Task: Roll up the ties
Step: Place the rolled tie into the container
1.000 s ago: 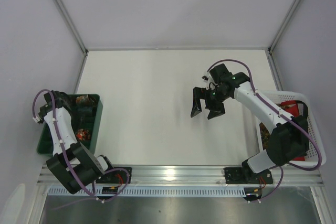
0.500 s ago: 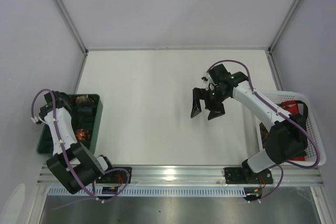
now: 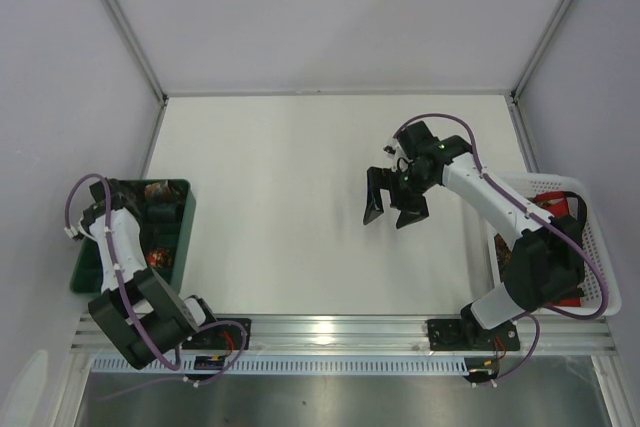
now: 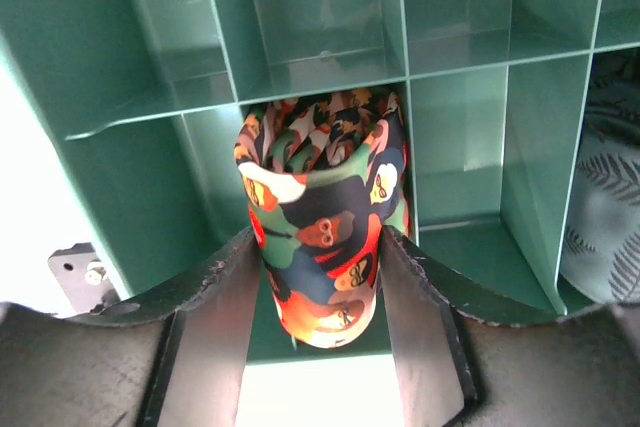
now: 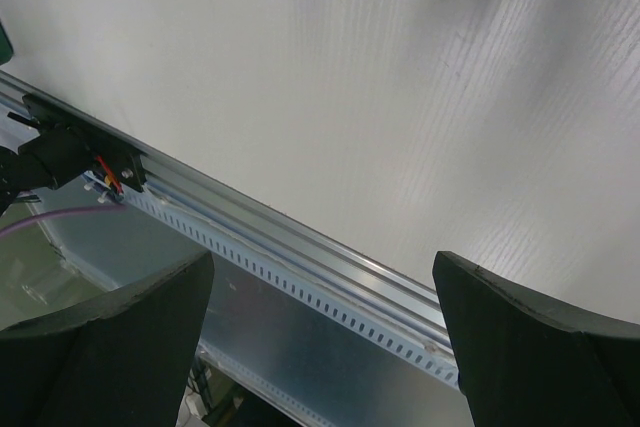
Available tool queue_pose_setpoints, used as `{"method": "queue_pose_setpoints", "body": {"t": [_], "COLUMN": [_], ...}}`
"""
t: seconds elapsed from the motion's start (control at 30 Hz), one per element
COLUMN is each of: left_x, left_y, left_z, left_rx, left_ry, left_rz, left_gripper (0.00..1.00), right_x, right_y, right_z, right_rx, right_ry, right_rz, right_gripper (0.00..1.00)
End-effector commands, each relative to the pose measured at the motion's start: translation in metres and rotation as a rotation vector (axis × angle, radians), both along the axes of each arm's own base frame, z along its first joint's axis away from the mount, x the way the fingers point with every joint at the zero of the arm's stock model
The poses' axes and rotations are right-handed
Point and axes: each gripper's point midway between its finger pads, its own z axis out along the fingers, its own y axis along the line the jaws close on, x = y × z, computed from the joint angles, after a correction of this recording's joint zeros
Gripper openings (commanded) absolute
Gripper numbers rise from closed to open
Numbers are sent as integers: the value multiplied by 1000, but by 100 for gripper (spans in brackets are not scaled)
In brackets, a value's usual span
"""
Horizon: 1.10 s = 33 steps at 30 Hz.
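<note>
In the left wrist view my left gripper (image 4: 318,237) is shut on a rolled tie (image 4: 325,197), a roll with red, green, orange and dark patches. It holds the roll upright in a middle compartment of the green divided tray (image 4: 330,57). In the top view the left gripper (image 3: 150,212) sits over the green tray (image 3: 185,237) at the table's left edge. My right gripper (image 3: 392,209) is open and empty above the table, right of centre. The right wrist view shows its wide-apart fingers (image 5: 110,337) over the bare table and the metal front rail.
A grey leaf-patterned roll (image 4: 610,207) fills the second compartment to the right of the held tie. A white basket (image 3: 600,247) with more patterned ties stands at the table's right edge. Grey walls enclose the table.
The left arm has shifted slightly toward the near edge over the green tray. The right arm has not moved.
</note>
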Motion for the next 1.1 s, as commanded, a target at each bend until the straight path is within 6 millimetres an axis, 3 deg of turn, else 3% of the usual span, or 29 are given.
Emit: {"method": "queue_pose_setpoints", "body": {"t": [0.0,0.2,0.37,0.83,1.0,1.07], "left_x": [3,8,12,23,28,42], "left_y": [10,9,11,0,-5,-21], "left_z": [-8,-18,-3,27,44,49], "left_rx": [36,8,32,22,49,30], "left_ry": [21,30,-9,-129,-169,-211], "left_rz": [-7,-20,-32,-75,-107,-167], "left_gripper": [57,58,60,96,100,100], "right_x": [4,3,2,2,9,13], "right_y": [3,3,2,0,0,0], "right_z": [7,7,6,-2,-2,1], "right_rx": [8,9,5,-31,-51,-48], "right_ry": [-19,-15,-15,28,22,-3], "right_rz": [6,3,1,-9,-34,-52], "right_gripper": [100,100,100,100,100,99]}}
